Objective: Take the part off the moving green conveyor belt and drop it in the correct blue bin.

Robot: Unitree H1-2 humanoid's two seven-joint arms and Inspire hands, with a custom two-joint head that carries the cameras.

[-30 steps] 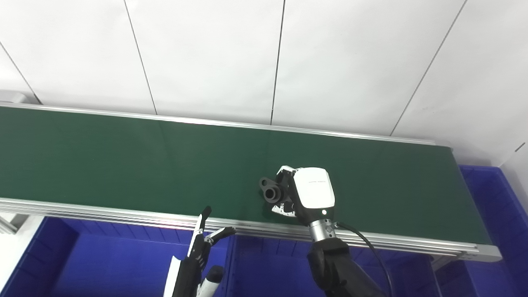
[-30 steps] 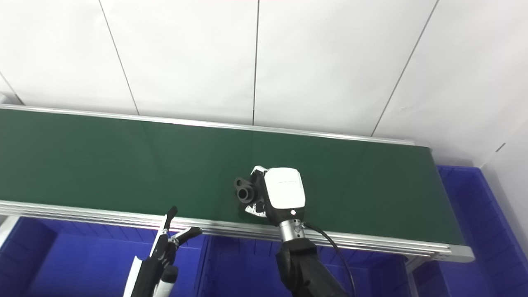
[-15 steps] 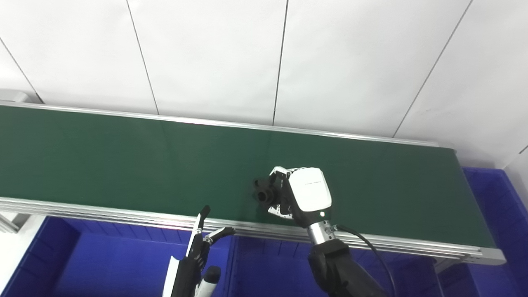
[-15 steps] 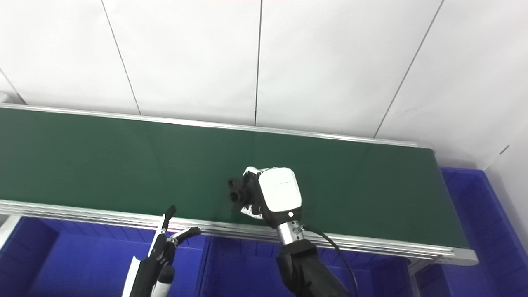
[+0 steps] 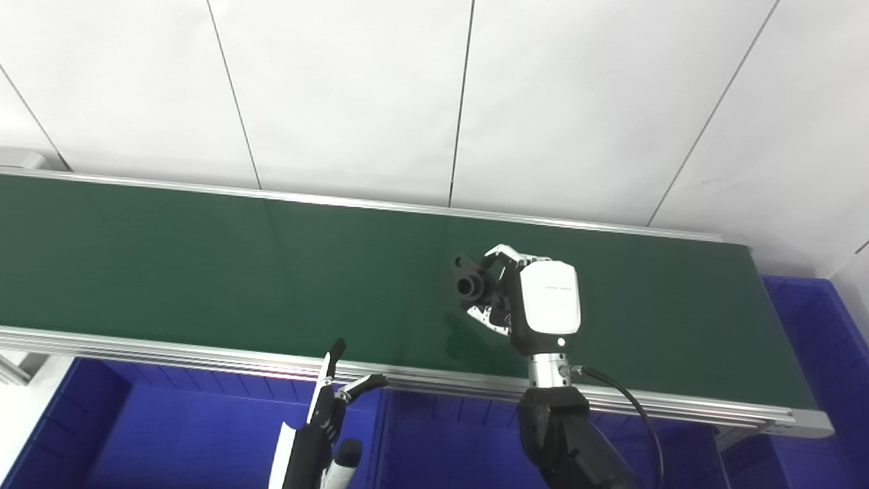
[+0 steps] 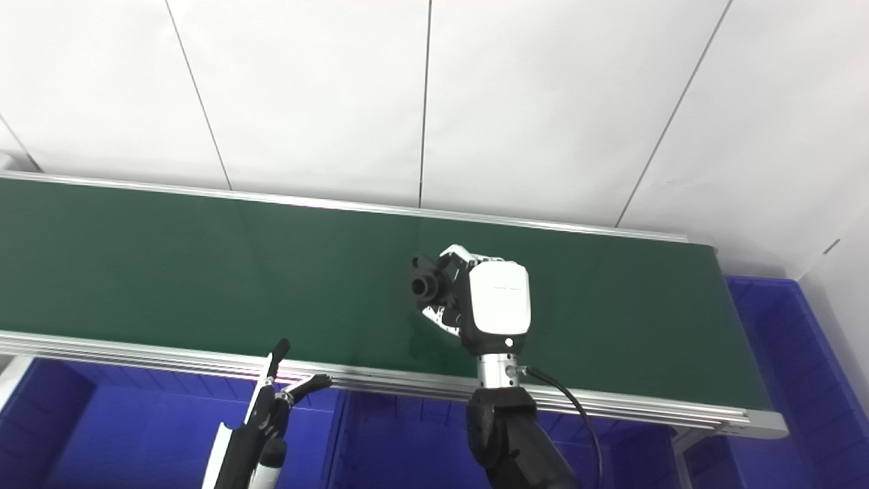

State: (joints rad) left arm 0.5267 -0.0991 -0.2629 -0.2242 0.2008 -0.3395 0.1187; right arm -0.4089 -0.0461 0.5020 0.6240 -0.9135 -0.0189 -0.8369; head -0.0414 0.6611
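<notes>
The right hand [image 5: 536, 309] clamps its fingers on the black part [image 5: 470, 284] above the green conveyor belt [image 5: 204, 265], near its front edge, seemingly bound for a blue bin [image 5: 170, 435]. The left hand [image 5: 333, 401] waits below that edge, fingers apart.

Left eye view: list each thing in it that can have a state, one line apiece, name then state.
black part: gripped in the right hand, lifted off the belt.
right hand: shut on the black part, above the belt.
left hand: open, holds nothing, low in front of the belt.
green conveyor belt: bare of parts.
blue bin: visible floor bare.
</notes>
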